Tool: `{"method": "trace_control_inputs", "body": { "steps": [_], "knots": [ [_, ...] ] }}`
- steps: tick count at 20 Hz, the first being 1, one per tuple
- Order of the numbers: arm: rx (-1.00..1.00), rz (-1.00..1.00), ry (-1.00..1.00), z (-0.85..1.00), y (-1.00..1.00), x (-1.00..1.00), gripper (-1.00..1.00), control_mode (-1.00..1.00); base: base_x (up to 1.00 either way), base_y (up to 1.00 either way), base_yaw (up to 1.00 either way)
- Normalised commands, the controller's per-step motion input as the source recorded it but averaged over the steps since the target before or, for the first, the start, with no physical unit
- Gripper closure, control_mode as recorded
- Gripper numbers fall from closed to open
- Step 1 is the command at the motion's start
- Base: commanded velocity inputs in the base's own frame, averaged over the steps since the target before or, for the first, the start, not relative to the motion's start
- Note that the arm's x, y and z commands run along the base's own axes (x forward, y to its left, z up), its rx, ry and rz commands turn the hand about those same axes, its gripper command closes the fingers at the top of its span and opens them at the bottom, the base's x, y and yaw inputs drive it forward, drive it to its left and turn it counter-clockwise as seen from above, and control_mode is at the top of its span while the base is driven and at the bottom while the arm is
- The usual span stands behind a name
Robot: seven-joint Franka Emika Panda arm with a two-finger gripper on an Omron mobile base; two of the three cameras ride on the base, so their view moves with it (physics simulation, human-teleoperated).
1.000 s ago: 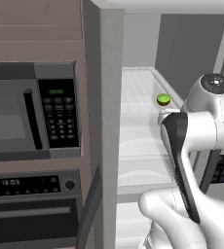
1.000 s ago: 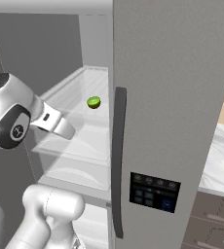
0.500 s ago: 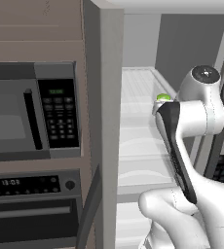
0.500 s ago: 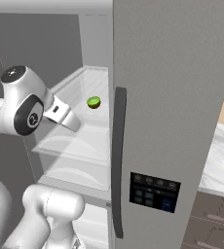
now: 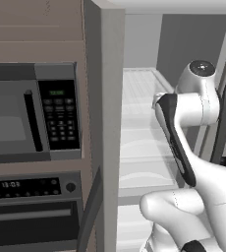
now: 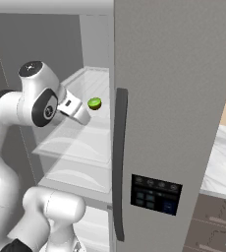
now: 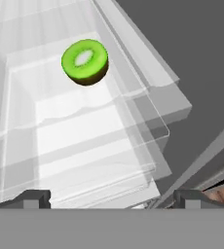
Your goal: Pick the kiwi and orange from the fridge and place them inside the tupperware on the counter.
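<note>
The kiwi (image 7: 84,62), a halved fruit with a lime-green cut face, lies on a translucent shelf (image 7: 80,131) of the fridge (image 6: 169,88). In the right base view the kiwi (image 6: 94,103) sits near the shelf's right side. My gripper (image 6: 82,116) hovers just left of it and slightly nearer, apart from it. In the hand view the gripper (image 7: 112,199) is open, its fingertips (image 7: 33,198) set wide, with the kiwi ahead and nothing between them. The orange and the tupperware are out of view. A strip of the marble counter (image 6: 224,155) shows at the right.
The fridge door (image 6: 174,123) with its dark handle (image 6: 119,162) and keypad (image 6: 155,193) stands close to the right of the opening. A microwave (image 5: 31,118) and an oven (image 5: 34,206) sit left of the fridge wall (image 5: 104,123). More ribbed shelves (image 6: 83,170) lie below.
The arm has risen and swung further into the fridge, bringing the gripper closer to the kiwi. In the left base view the arm now covers the kiwi.
</note>
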Motion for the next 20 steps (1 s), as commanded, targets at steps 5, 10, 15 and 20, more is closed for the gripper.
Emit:
{"method": "trace_control_inputs", "body": {
  "steps": [5,10,15,20],
  "knots": [
    [0.00,0.00,0.00,0.00,-0.11,0.42,-1.00,-1.00,0.00,0.00,0.00],
    [0.00,0.00,0.00,0.00,0.00,0.51,-1.00,-1.00,0.00,0.00,0.00],
    [0.00,0.00,0.00,0.00,0.00,0.56,-1.00,-1.00,0.00,0.00,0.00],
    [0.00,0.00,0.00,0.00,0.00,0.50,-1.00,-1.00,0.00,0.00,0.00]
  ]
}}
